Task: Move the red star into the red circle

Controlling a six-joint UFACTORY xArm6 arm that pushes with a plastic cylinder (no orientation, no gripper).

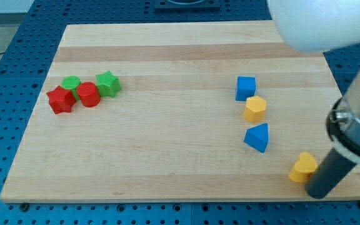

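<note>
The red star (60, 100) lies at the view's left side of the wooden board (167, 162). The red circle (88, 94) sits right beside it on its right, and the two look to be touching. My tip (318, 194) is far away at the view's bottom right, just right of and below a yellow block (303, 167) and close to the board's bottom edge. The rod rises to the upper right into the arm's large white and dark body.
A green circle (71, 83) sits just above the red star and a green star (108, 84) just right of the red circle. On the right are a blue cube (245, 87), a yellow hexagon (255, 109) and a blue triangle (257, 137).
</note>
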